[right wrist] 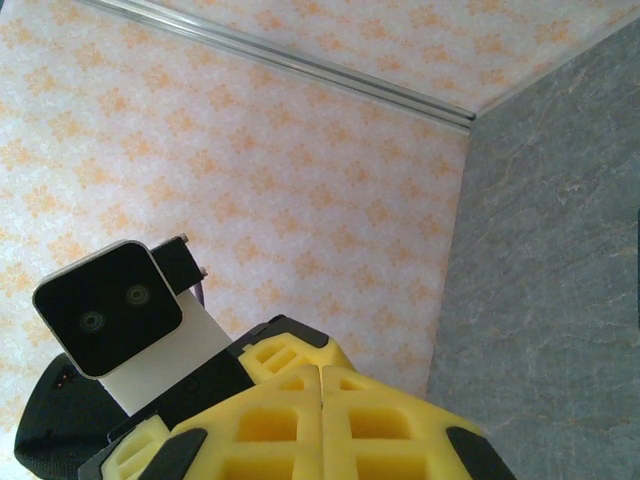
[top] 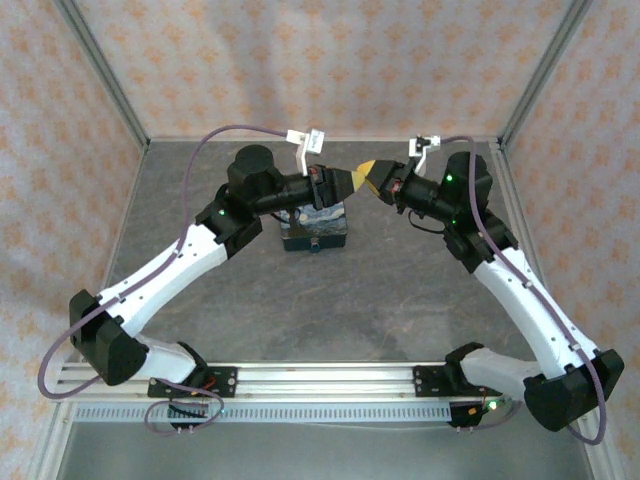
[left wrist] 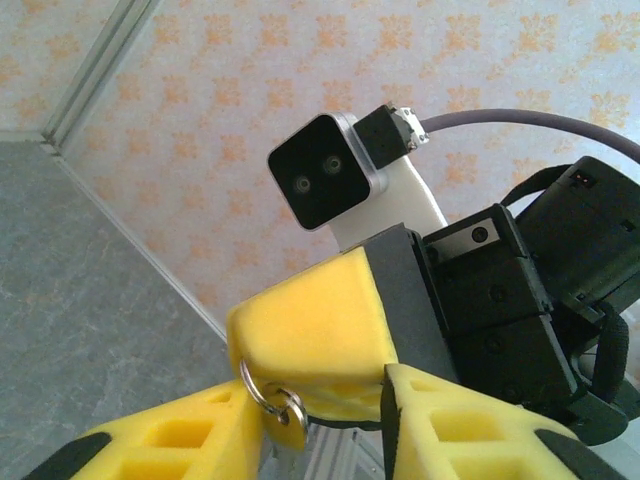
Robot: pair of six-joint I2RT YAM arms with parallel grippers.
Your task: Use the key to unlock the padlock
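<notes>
Starry tin (top: 318, 228) stood on the counter (top: 400, 290) beneath both raised hands. No padlock could be identified, so unlocking was judged not yet done. Left hand (top: 343, 184) was spread apart; right hand (top: 372, 179) was pressed together. The left wrist view added the key (left wrist: 285, 408), apparently pinched at the right hand's tip, too small for the top view.

light: is falling bright and even from overhead | shadows: are pooling soft and faint on the table (top: 380, 300) | focus: the left gripper's fingers (left wrist: 170, 445) are blurring slightly up close | glare: metal rail (right wrist: 300, 67) is glinting faintly
</notes>
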